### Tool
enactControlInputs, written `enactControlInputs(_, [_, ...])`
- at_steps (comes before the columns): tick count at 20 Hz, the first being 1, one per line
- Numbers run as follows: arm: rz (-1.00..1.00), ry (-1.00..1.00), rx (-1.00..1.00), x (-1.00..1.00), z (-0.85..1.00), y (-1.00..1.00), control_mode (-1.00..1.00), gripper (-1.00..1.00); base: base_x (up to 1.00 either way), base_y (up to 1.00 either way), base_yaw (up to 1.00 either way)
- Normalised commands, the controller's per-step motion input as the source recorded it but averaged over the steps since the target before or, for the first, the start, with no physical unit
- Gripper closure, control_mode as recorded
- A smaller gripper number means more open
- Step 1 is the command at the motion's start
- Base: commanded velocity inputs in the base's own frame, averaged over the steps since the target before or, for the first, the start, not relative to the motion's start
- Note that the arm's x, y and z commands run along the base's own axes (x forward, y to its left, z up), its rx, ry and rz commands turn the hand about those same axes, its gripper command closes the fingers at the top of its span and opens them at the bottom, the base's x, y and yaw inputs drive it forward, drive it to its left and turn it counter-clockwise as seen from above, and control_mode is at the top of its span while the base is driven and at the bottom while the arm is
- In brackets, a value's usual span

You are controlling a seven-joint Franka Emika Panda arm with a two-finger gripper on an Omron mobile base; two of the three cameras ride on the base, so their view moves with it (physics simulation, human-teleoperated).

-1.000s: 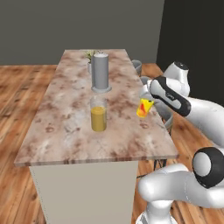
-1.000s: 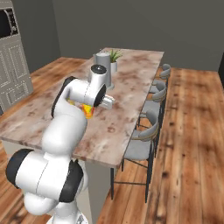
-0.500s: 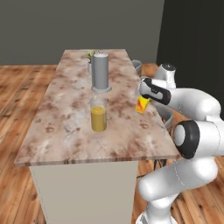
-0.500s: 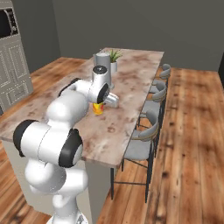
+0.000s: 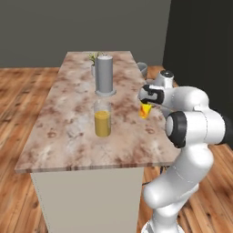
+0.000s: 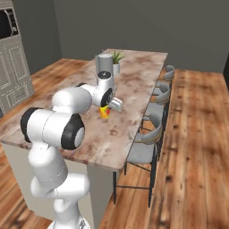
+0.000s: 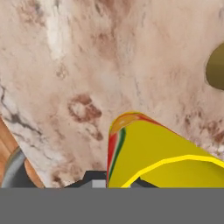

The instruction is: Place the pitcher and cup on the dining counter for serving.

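The yellow cup [image 5: 145, 110] with red-orange markings hangs tilted just above the dining counter [image 5: 68, 113] near its right edge, and my gripper [image 5: 148, 101] is shut on it. From the other side the cup [image 6: 104, 111] shows under the gripper [image 6: 108, 103], over the counter [image 6: 134, 89]. In the hand view the cup [image 7: 157, 153] rises between the fingertips of the gripper [image 7: 114, 180], above the marbled counter top [image 7: 87, 65]. The pitcher [image 5: 102, 119] with amber liquid stands upright mid-counter, left of the cup; its edge [image 7: 216, 65] shows in the hand view.
A tall grey metal cylinder [image 5: 104, 75] stands behind the pitcher, with a small potted plant [image 5: 94, 60] beyond it. Grey chairs [image 6: 150, 134] line the counter's right side. Wooden floor surrounds the island.
My arm's elbow has swung forward toward the counter. The cup, still held, has shifted a little farther along the counter and slightly lower.
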Motion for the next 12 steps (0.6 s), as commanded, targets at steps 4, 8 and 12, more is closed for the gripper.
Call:
enactControlInputs(4, [-0.08, 0.0, -0.01, 0.33, -0.59, 0.0, -1.0, 1.0, 0.0, 0.0, 0.0])
enactControlInputs(8, [-0.06, 0.0, 0.0, 0.18, -0.53, 0.0, -1.0, 1.0, 0.0, 0.0, 0.0])
enactControlInputs(12, [-0.04, 0.0, 0.0, 0.03, -0.45, 0.0, -1.0, 1.0, 0.0, 0.0, 0.0])
